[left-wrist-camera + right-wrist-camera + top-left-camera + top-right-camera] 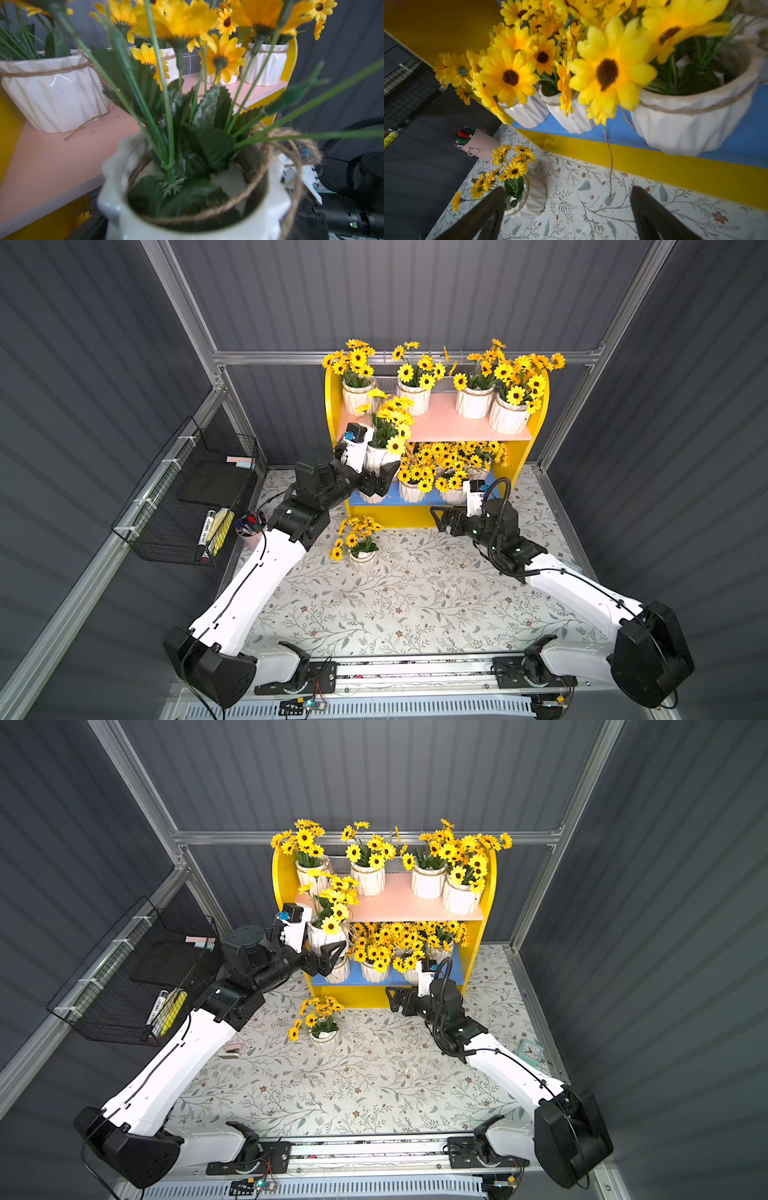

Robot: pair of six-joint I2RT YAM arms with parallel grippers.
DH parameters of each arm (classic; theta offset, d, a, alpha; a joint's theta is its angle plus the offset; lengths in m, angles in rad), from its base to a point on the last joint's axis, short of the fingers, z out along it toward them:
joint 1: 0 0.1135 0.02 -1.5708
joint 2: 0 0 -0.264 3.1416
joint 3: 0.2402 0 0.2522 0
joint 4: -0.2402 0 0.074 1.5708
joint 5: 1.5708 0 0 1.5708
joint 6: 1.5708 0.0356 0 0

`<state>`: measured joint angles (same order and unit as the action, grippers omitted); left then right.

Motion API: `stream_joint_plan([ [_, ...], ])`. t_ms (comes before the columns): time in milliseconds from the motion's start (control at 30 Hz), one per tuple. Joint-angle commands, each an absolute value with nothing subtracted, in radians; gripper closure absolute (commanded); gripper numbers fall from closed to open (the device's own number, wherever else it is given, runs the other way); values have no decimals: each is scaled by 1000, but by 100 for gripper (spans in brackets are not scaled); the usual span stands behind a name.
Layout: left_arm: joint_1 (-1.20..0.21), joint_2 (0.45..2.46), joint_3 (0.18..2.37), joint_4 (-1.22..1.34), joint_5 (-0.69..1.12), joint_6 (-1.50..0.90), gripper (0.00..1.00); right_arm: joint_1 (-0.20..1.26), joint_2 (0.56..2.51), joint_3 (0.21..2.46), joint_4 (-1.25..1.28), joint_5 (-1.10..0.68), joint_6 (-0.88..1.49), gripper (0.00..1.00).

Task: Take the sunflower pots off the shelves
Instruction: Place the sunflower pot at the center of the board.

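Floral tabletop (374, 1094) | clock (530, 1051) in a top view | left pincer (327, 949) grips pot (320, 936)

The flowered table (415, 605) carries the shelves (444, 423) at upper centre, one sunflower pot (362, 561) left of centre, and a pen cup (250, 536).

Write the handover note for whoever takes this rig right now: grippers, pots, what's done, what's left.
Left gripper: shut on a sunflower pot, held off the shelves in front of the pink upper board.
Right gripper: open, empty, low in front of the blue lower board.
Done: one pot stands on the table.
Left: set the held pot down, then clear four pots on the pink board and a crowded row on the blue board, count unclear.
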<state>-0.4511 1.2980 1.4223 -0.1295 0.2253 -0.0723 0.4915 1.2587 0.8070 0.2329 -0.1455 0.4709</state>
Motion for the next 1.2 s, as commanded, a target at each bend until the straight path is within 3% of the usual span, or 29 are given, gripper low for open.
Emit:
stream_joint_plan([
  [0, -459, 1235, 1387, -35, 251, -84, 100, 489, 1267, 843, 256, -177, 509, 5],
  [267, -460, 1246, 1386, -8, 272, -70, 100, 489, 1337, 940, 294, -252, 540, 6],
  [633, -548, 1232, 1300, -15, 326, -27, 100, 458, 1306, 929, 258, -210, 522, 6],
  [933, -646, 1242, 1197, 22, 290, 13, 100, 290, 1220, 854, 61, -80, 584, 7],
  [1167, -713, 1283, 1122, 92, 246, 60, 100, 166, 1033, 755, -44, -60, 568, 7],
])
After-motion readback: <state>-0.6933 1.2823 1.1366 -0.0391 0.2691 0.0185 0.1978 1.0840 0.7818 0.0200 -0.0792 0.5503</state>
